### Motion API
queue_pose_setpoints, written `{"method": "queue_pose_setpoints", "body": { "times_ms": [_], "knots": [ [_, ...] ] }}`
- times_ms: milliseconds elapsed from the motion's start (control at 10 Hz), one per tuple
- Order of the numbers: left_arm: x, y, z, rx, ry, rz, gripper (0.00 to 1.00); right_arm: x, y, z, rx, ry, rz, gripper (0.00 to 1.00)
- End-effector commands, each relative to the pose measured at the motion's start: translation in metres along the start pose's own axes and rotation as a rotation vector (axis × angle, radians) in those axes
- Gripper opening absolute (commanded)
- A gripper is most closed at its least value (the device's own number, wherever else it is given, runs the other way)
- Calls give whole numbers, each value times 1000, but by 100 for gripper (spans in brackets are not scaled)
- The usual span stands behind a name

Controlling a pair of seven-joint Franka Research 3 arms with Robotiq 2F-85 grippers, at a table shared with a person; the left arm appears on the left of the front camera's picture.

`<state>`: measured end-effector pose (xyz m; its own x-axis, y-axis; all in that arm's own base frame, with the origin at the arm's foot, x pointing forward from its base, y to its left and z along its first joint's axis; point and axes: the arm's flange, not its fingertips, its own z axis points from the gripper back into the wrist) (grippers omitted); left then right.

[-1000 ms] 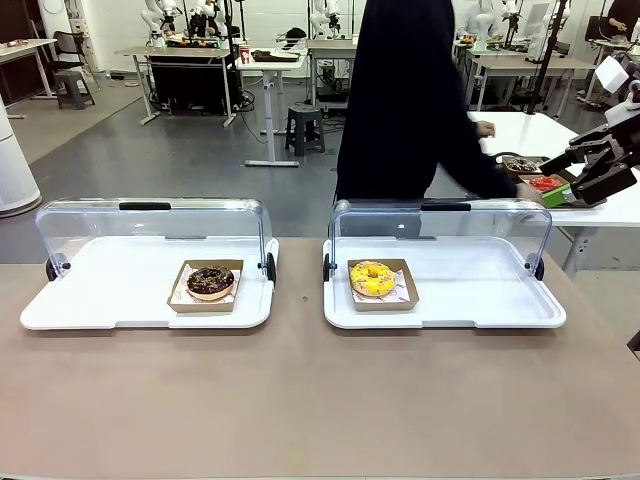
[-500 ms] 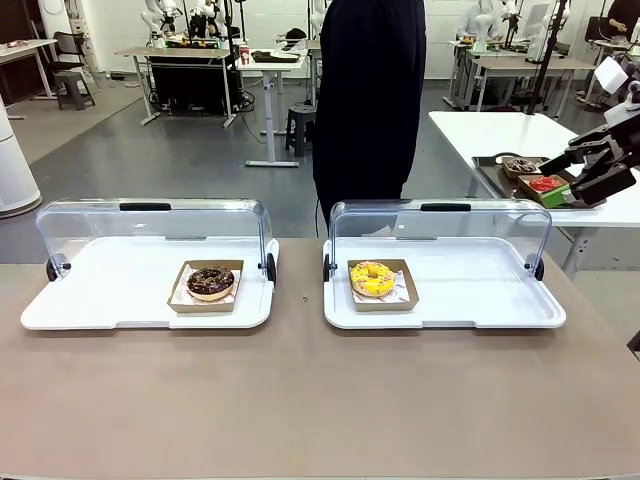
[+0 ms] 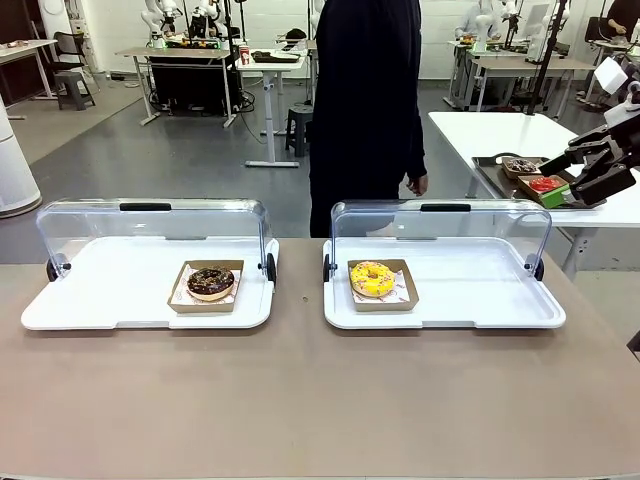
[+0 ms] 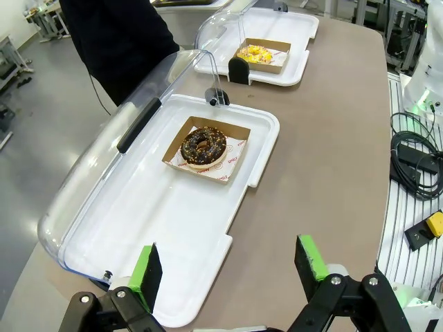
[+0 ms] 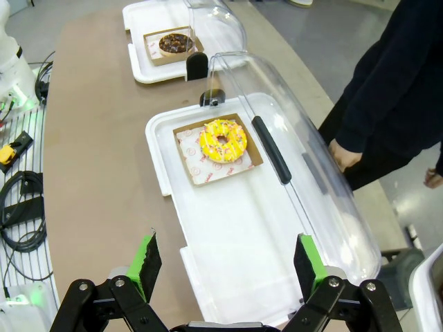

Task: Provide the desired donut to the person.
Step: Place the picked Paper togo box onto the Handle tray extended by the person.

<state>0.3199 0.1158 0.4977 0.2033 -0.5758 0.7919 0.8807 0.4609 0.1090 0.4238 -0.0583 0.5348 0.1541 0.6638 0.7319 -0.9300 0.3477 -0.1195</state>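
Note:
A chocolate donut (image 3: 210, 282) (image 4: 203, 146) lies in a brown paper tray on the left white tray (image 3: 110, 295), whose clear lid is raised. On the right white tray (image 3: 480, 290) a yellow sprinkled donut (image 3: 372, 278) (image 5: 223, 140) sits in its own paper tray, lid up too. The person (image 3: 365, 100) in a black sweatshirt stands at the far table edge behind the right tray, one hand (image 5: 342, 153) hanging near the lid. My left gripper (image 4: 228, 266) hovers open above the near end of the left tray. My right gripper (image 5: 225, 266) is open above the right tray's near end.
A white side table (image 3: 510, 135) at the far right carries a dark tray with more donuts (image 3: 535, 178). The brown tabletop (image 3: 300, 400) stretches bare in front of both trays. Cables and a yellow button box (image 4: 429, 225) lie off the table edge.
The person turned from the side table and stepped left, now standing upright behind the right tray. Both donuts and both trays have stayed put.

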Motion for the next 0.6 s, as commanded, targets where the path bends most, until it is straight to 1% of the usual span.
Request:
{"method": "queue_pose_setpoints", "body": {
  "times_ms": [0, 500],
  "knots": [
    [0, 0, 0, 1, -1, 6, 100, 0, -1, -1, 6, -12, 3, 100],
    [0, 0, 0, 1, -1, 6, 100, 0, -1, -1, 6, -12, 3, 100]
  ]
}}
